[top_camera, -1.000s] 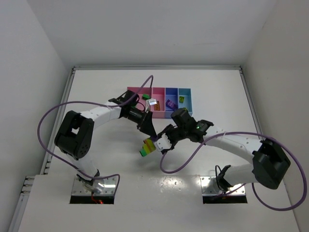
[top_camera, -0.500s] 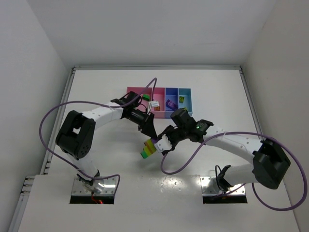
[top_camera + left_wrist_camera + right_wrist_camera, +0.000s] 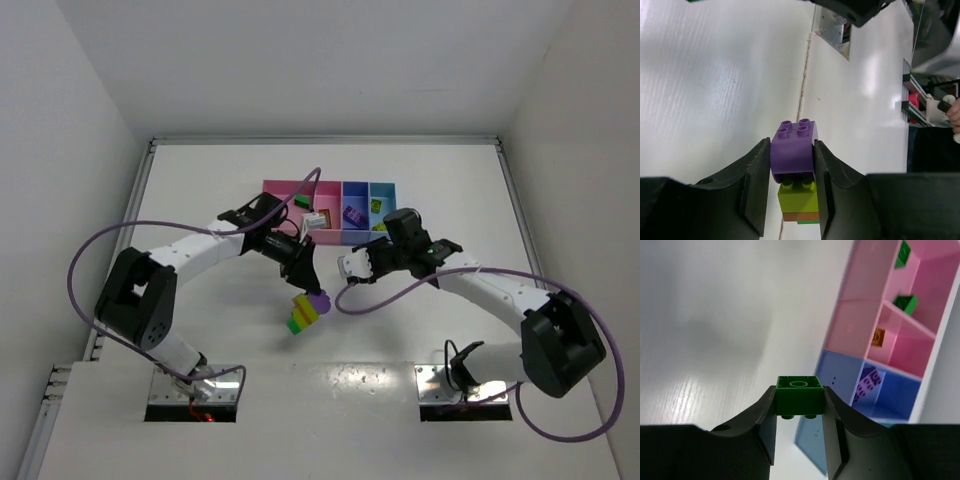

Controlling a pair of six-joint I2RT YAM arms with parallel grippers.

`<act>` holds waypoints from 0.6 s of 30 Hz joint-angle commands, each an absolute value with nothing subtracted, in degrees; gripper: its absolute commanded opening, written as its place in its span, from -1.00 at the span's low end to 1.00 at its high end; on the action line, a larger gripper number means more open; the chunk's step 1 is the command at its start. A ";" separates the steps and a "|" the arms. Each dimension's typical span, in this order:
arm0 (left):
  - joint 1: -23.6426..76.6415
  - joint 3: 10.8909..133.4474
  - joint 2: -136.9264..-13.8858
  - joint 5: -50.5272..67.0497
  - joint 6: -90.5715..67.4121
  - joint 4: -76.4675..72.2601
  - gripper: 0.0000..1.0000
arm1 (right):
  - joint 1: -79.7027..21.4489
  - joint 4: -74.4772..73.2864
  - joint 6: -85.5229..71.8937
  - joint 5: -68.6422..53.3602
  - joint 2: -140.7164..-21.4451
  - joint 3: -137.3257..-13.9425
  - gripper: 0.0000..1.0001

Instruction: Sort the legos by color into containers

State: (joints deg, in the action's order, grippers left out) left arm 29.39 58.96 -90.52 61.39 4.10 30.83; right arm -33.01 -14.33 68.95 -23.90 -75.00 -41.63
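My left gripper [image 3: 792, 156] is shut on a purple brick [image 3: 792, 150] that tops a clump of legos; a yellow-green brick [image 3: 800, 197] and an orange one [image 3: 801, 216] hang below it. From above, that clump [image 3: 305, 311] hangs over the table's middle, under the left gripper [image 3: 303, 283]. My right gripper [image 3: 798, 401] is shut on a single dark green brick [image 3: 798, 396]. From above, the right gripper [image 3: 352, 266] is right of the clump, just in front of the containers [image 3: 280, 192].
The bin row [image 3: 855, 285] lies ahead of the right wrist. Green bricks [image 3: 905, 303] sit in the pink part, with an orange one [image 3: 879, 336] next to them. A purple one [image 3: 867, 382] is in the blue bin. The light blue bin [image 3: 384, 190] holds a yellow-green brick [image 3: 377, 205].
My left gripper shut on the clump's purple brick. My right gripper pulled away up and to the right with the dark green brick, leaving the clump in the left gripper.
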 commanded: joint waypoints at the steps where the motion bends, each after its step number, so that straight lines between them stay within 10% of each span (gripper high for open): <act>1: 27.61 58.80 -85.70 60.29 4.23 29.01 -1.00 | -31.46 -6.70 56.99 -23.91 -77.51 -46.48 -1.00; 18: 4.41 50.62 -66.80 51.06 -22.76 7.73 -1.00 | -30.67 -0.16 0.01 -34.27 -126.63 -104.30 -1.00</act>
